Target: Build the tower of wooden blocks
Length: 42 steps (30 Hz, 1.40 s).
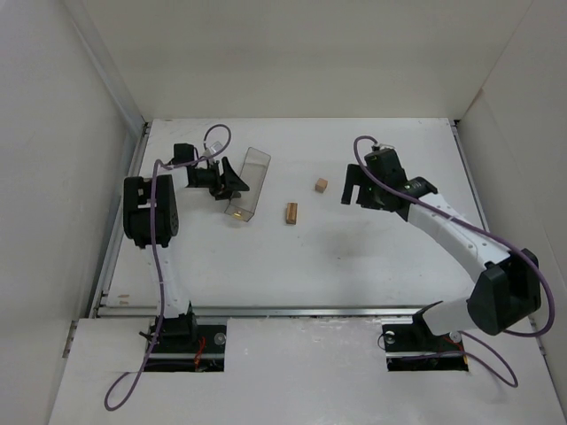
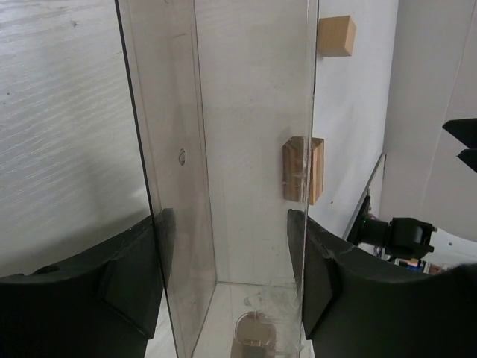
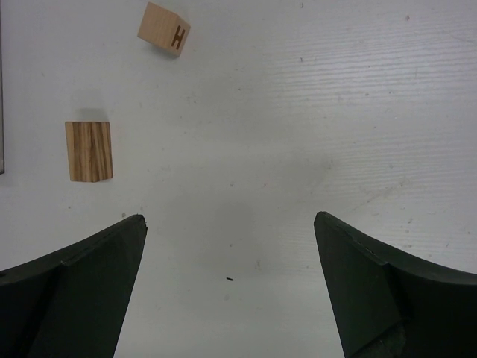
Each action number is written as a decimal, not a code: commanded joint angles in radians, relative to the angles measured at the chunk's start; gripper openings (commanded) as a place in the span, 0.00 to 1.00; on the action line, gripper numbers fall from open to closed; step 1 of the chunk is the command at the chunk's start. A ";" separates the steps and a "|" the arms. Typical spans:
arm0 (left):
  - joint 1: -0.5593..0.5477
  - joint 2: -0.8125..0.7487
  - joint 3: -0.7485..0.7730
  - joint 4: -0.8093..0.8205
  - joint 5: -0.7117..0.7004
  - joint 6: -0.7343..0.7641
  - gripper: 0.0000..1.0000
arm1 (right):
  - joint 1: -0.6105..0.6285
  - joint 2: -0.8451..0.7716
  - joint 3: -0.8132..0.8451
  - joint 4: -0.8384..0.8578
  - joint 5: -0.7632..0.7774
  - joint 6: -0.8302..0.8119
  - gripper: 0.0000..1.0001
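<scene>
The wood block tower (image 1: 291, 213) is a short tan column on the white table, mid-scene; it also shows in the right wrist view (image 3: 89, 151) and, through clear plastic, in the left wrist view (image 2: 303, 170). A single wooden cube (image 1: 321, 184) marked H (image 3: 164, 28) sits apart from it, farther back and right (image 2: 335, 35). My left gripper (image 1: 232, 184) (image 2: 227, 253) is shut on a long clear plastic box (image 1: 249, 181) (image 2: 246, 149), its pads against both side walls. My right gripper (image 1: 348, 191) (image 3: 229, 224) is open and empty, just right of the cube.
A small tan object (image 1: 237, 211) (image 2: 255, 337) lies inside the clear box at its near end. White walls enclose the table on the left, back and right. A metal rail (image 1: 292, 310) runs along the table's near edge.
</scene>
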 commanded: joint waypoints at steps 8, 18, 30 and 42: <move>0.018 -0.071 -0.054 0.085 -0.186 -0.130 0.56 | 0.084 0.135 0.126 -0.001 0.025 0.032 1.00; 0.018 -0.099 -0.054 0.028 -0.274 -0.130 0.68 | 0.264 0.461 0.457 -0.074 0.059 0.055 1.00; 0.018 -0.206 0.011 -0.130 -0.688 -0.074 0.84 | 0.309 0.797 0.706 -0.206 0.129 0.064 0.93; -0.041 -0.400 -0.008 -0.089 -0.776 0.117 0.78 | 0.309 0.850 0.698 -0.160 0.025 -0.017 0.38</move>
